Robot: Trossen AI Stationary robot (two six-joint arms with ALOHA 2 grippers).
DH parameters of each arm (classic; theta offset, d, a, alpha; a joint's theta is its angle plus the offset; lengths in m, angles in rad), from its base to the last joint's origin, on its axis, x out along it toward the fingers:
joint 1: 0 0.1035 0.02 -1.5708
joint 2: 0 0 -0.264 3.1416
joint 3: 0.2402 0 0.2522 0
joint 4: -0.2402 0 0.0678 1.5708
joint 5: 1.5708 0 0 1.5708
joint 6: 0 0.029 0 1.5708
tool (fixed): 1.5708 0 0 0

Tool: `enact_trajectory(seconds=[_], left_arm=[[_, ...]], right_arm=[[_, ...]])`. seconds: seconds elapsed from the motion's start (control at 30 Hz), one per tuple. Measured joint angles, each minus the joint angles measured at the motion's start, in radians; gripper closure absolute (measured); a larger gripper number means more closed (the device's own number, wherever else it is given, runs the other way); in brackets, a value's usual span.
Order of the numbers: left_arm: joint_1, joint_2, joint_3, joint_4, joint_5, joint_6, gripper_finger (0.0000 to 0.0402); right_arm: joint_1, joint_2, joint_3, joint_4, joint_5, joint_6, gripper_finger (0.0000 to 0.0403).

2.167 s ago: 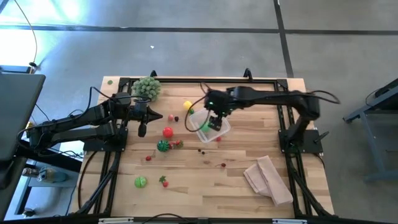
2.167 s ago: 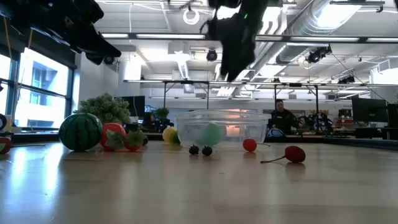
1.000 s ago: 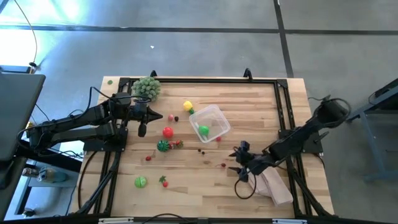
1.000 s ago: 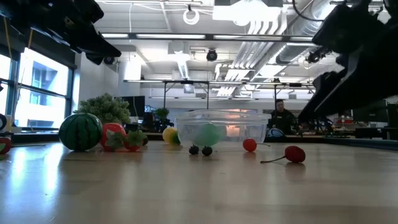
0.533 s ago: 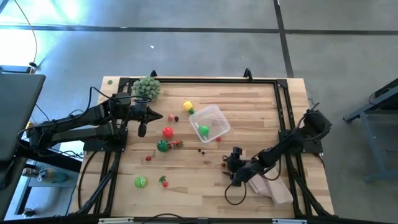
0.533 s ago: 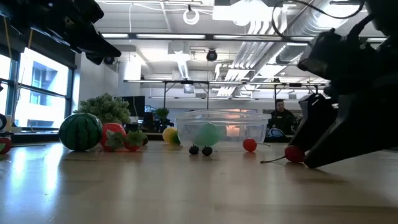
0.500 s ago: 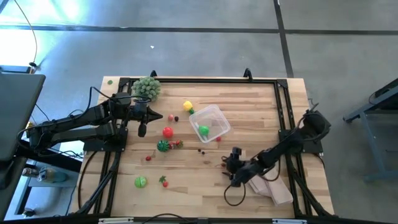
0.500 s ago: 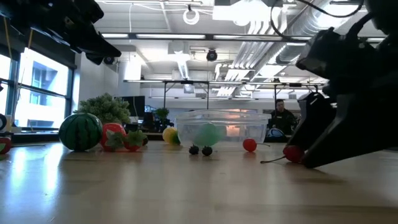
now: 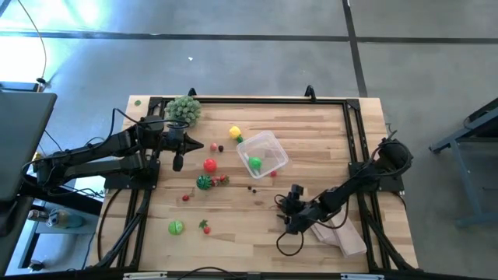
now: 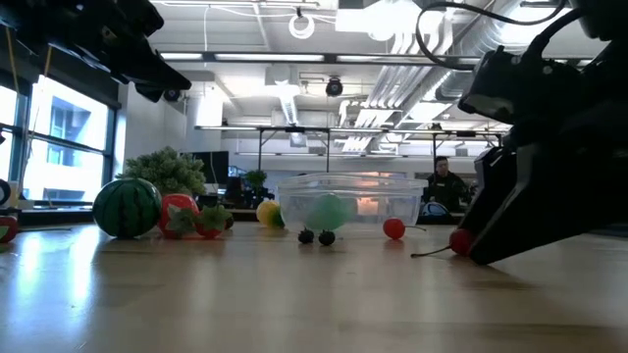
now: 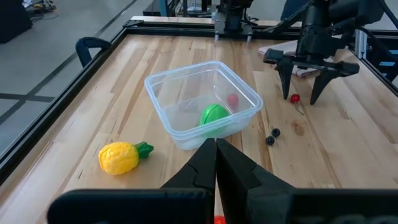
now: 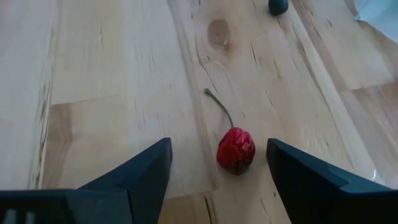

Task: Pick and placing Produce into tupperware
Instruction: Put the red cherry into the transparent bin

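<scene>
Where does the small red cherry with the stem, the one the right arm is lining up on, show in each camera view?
High view: the cherry is hidden under the right gripper.
Low view: cherry at right, against the gripper's dark body.
Left wrist view: cherry far off, between the open jaws.
Right wrist view: cherry centred between the jaws, untouched.
Shared landmark: the tupperware, just its edge in the right wrist view.

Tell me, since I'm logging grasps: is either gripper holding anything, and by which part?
Nothing. The right gripper is open astride the red cherry; the left gripper is shut, empty.
</scene>
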Motion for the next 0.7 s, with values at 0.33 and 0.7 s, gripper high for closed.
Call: enact_trajectory(seconds=[0.33, 0.7], left_arm=[[0.0, 0.0, 0.0, 0.0, 0.0, 0.0, 0.0401], [0.0, 0.0, 0.0, 0.0, 0.0, 0.0, 0.0401]], right_arm=[[-0.001, 0.002, -0.001, -0.003, -0.013, 0.009, 0.0214], [-0.001, 0.003, -0.003, -0.006, 0.003, 0.026, 0.0266]])
